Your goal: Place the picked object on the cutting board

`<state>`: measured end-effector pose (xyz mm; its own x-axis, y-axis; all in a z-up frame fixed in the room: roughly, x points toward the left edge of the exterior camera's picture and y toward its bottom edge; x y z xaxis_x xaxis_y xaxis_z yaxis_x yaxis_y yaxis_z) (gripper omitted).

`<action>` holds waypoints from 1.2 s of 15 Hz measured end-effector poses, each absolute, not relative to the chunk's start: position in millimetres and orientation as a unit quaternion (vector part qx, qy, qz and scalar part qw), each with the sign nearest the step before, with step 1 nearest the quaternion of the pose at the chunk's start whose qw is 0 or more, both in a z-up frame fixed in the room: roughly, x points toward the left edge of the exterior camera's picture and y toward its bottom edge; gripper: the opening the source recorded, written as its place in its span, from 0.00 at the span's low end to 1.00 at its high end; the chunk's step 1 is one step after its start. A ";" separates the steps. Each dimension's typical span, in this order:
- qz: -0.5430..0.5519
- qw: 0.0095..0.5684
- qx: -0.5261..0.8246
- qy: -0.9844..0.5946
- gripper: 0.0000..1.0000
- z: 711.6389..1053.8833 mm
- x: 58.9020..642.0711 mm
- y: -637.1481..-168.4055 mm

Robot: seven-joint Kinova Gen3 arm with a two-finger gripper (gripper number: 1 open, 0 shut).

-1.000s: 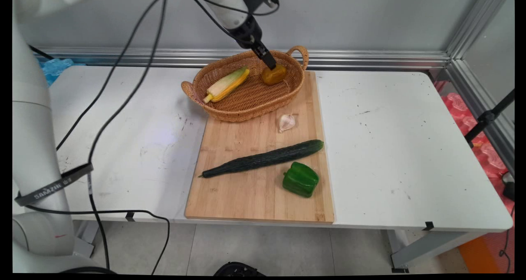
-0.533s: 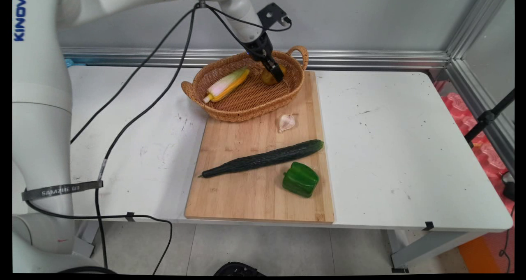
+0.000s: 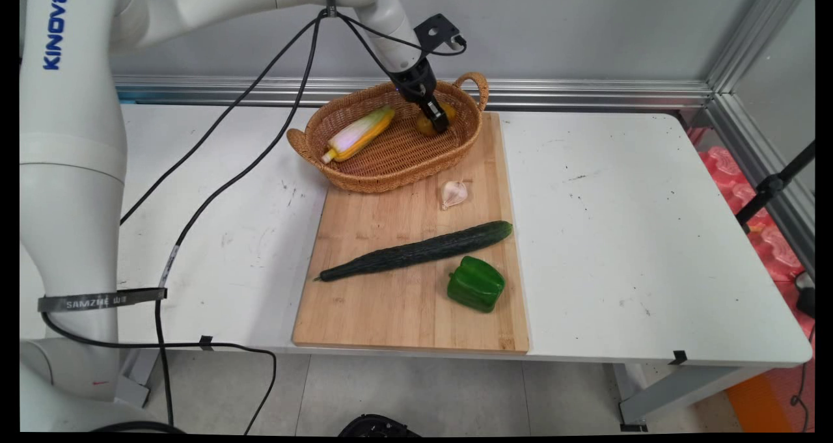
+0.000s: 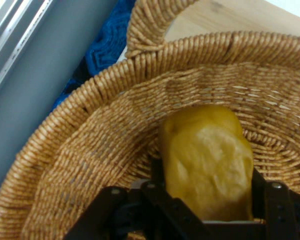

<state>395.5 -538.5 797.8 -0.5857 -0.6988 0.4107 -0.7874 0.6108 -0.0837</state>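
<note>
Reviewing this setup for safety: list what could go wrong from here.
1. The black gripper straddles the lumpy yellow vegetable inside the woven wicker basket; a finger might snag the weave.
2. The vegetable looks rounded, so it could slip from the fingers.
3. The light basket may shift toward the corn cob if pushed.

Corn in basket, garlic before it.

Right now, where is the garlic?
In the main view, the garlic lies on the cutting board, between the basket and the cucumber.
</note>
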 end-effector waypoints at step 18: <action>0.104 0.191 0.243 -0.945 0.00 930.3 432.8 -366.2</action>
